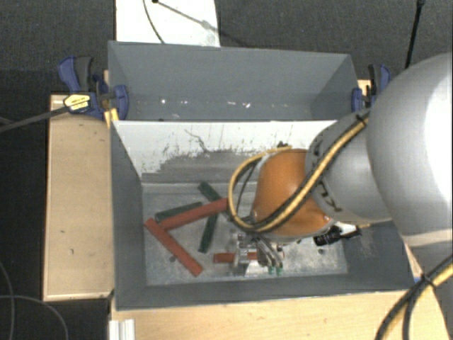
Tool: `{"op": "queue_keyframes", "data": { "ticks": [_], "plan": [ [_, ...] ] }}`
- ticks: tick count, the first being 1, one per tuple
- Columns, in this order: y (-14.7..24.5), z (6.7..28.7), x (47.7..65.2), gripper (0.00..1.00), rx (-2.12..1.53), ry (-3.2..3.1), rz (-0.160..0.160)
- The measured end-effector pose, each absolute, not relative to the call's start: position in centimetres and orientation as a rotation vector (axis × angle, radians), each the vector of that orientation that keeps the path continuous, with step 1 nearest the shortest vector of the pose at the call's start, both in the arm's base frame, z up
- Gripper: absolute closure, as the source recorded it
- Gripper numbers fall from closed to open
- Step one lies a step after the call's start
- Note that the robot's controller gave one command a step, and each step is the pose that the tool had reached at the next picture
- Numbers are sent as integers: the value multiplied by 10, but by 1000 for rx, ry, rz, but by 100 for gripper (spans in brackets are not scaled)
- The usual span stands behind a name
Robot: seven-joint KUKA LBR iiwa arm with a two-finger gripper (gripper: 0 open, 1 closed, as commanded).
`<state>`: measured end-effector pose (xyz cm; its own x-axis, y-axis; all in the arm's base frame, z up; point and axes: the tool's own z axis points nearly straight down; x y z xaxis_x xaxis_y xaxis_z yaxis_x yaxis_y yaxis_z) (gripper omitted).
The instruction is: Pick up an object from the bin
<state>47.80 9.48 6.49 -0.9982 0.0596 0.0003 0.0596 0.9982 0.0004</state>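
Grey metal bin (127, 211), seen from above. On its floor at far left, a long red stick (173, 246), lying aslant from the foot of the left wall down toward the front. Meeting its upper end, a second red stick (195, 214), running rightward and slightly upward, the pair forming a corner. Just above that and nearly parallel, a dark green stick (177, 210). Further right and higher, a short dark green piece (209, 191), tilted the opposite way. Below it, a third dark green stick (207, 234), almost upright in the view, its top end at the right end of the second red stick; under it or merely abutting, hard to say. Then, near the front wall, a short red block (222, 258), lying flat and level, at the gripper's metal parts, red showing on both sides of a finger; touching or barely apart, not to be told. The gripper itself low over the floor at front centre; width of the claw's opening not discernible among the metal parts, hold on anything likewise not to be told. At its right side, a small green bit (277, 268), loose thing or robot part unclear. Above, the orange wrist cover (287, 193), looped by black and yellow cables (233, 202). At right, the large grey arm (403, 147), reaching in over the bin's right wall.
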Motion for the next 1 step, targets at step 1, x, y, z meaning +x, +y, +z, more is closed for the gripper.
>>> {"op": "queue_keyframes", "data": {
  "ticks": [1],
  "plan": [
    [95, 154, 480, 100, -90, -3144, -2]
  ]
}}
